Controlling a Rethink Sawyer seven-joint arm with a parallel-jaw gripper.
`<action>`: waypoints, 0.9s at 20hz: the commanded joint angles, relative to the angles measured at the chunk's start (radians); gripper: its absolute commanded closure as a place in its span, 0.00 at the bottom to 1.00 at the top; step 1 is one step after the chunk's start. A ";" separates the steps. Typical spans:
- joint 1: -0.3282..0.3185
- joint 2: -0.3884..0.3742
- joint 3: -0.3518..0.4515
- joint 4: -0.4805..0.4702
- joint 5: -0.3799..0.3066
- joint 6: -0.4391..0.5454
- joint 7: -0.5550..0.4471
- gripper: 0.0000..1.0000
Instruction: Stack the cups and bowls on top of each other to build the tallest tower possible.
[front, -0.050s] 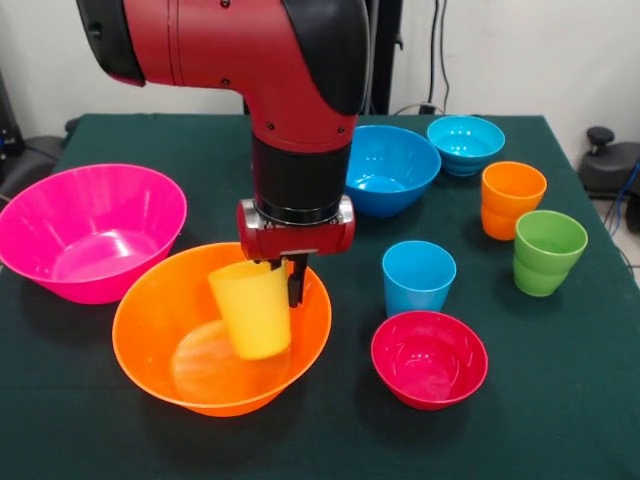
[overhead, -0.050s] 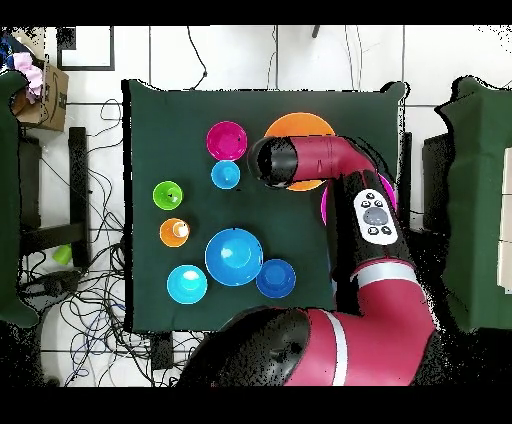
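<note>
The setting was a robotics laboratory. A red and black robot arm (front, -0.050s: 290, 90) worked over a bench (front, -0.050s: 560, 400) draped in dark green cloth, where bright plastic bowls and cups were laid out as test pieces. The overhead view showed loose black cables (overhead, -0.050s: 95, 300) trailing across a pale tiled floor (overhead, -0.050s: 240, 55) on the bench's left side, and a cardboard box (overhead, -0.050s: 45, 95) at one corner. In the front view, more cables (front, -0.050s: 435, 50) hung down a plain white wall (front, -0.050s: 540, 50) behind the bench.
</note>
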 joint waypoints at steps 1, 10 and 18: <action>-0.030 -0.063 0.099 -0.043 -0.082 0.168 -0.377 1.00; -0.062 0.009 0.158 -0.137 -0.117 0.260 -0.514 1.00; -0.041 0.029 0.120 -0.091 -0.098 0.171 -0.374 1.00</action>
